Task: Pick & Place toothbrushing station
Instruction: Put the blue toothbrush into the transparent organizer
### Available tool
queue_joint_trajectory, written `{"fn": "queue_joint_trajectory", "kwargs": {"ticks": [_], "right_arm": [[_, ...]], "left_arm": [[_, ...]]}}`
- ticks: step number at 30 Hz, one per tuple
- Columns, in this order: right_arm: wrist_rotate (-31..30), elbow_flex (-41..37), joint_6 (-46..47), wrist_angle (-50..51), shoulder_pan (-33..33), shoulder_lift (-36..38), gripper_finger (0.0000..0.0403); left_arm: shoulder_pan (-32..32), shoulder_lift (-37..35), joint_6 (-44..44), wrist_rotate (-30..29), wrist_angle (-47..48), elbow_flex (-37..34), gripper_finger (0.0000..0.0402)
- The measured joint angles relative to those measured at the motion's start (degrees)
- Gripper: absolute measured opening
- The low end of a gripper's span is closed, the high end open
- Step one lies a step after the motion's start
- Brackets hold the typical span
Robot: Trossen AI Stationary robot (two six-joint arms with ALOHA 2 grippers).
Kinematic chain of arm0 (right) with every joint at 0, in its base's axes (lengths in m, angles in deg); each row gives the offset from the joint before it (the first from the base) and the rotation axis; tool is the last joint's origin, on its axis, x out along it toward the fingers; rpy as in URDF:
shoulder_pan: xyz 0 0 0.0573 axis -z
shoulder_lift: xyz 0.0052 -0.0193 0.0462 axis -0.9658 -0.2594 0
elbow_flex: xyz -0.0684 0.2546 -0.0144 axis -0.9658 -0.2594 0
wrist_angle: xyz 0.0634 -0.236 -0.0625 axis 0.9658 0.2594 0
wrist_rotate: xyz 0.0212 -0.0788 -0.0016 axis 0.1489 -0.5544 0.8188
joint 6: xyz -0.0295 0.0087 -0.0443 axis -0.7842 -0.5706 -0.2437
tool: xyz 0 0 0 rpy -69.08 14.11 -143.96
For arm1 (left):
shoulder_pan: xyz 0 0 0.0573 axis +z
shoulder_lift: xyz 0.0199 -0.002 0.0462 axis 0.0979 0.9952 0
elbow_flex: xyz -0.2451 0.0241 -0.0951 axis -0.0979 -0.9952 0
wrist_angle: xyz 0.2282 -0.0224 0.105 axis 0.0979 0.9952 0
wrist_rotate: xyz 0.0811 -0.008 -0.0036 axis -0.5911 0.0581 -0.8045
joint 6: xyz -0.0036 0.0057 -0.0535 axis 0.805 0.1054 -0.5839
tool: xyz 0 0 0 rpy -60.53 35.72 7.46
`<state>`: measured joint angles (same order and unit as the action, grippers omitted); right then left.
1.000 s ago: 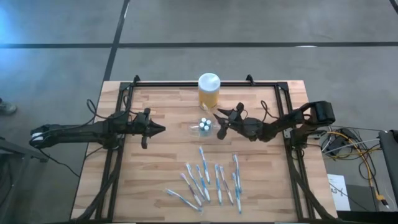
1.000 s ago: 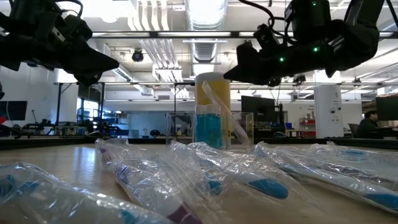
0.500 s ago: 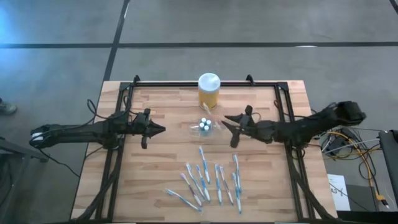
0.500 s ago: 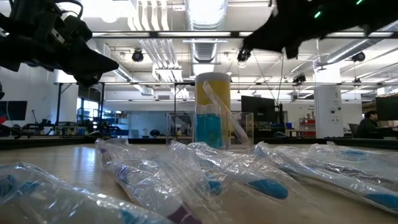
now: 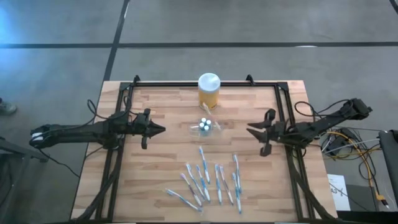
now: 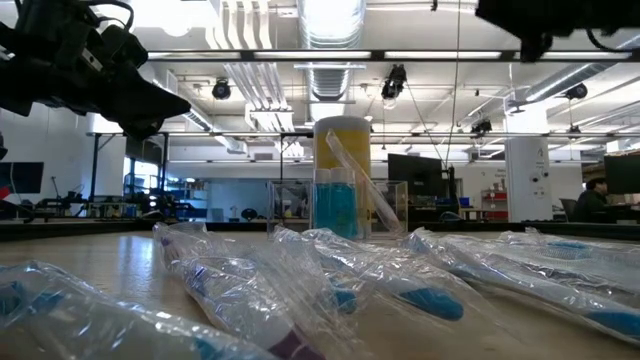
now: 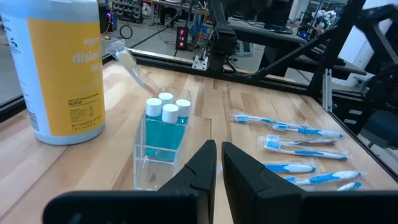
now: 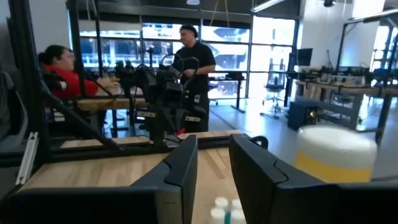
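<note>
The clear plastic holder (image 5: pixel 204 128) stands on its base at mid-table, with blue liquid and four white-capped pieces (image 7: pixel 166 107) in it. One wrapped toothbrush (image 6: pixel 358 185) sticks in the holder and leans on its rim. Several wrapped blue-and-white toothbrushes (image 5: pixel 208 180) lie flat toward the near edge. My left gripper (image 5: pixel 163 129) is shut and empty, left of the holder, pointing at it (image 7: pixel 217 152). My right gripper (image 5: pixel 249 130) is open and empty, well to the right of the holder (image 8: pixel 213 149).
A yellow jar (image 5: pixel 209 90) with a white lid stands just beyond the holder. A dark frame (image 5: pixel 186 84) runs round the wooden table top. People (image 8: pixel 193 62) are in the room beyond the table.
My right gripper has drawn back from beside the holder toward the table's right edge, and in the low view it has gone up and nearly out of the picture. The holder and the toothbrush in it have stayed put.
</note>
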<state>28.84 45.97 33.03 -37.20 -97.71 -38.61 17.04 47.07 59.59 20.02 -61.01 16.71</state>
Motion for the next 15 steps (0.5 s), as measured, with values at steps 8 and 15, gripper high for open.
{"fn": "queue_joint_trajectory", "kwargs": {"ticks": [8, 15], "right_arm": [[1.02, -10.42, 4.34, -0.35, 0.02, 9.85, 0.0068], [6.34, -13.72, 2.17, -1.20, 0.00, 13.91, 0.0053]], "left_arm": [[0.00, 0.00, 0.07, -0.01, -0.03, -0.07, 0.0030], [0.00, -0.02, 0.07, -0.01, -0.89, -0.07, 0.0030]]}}
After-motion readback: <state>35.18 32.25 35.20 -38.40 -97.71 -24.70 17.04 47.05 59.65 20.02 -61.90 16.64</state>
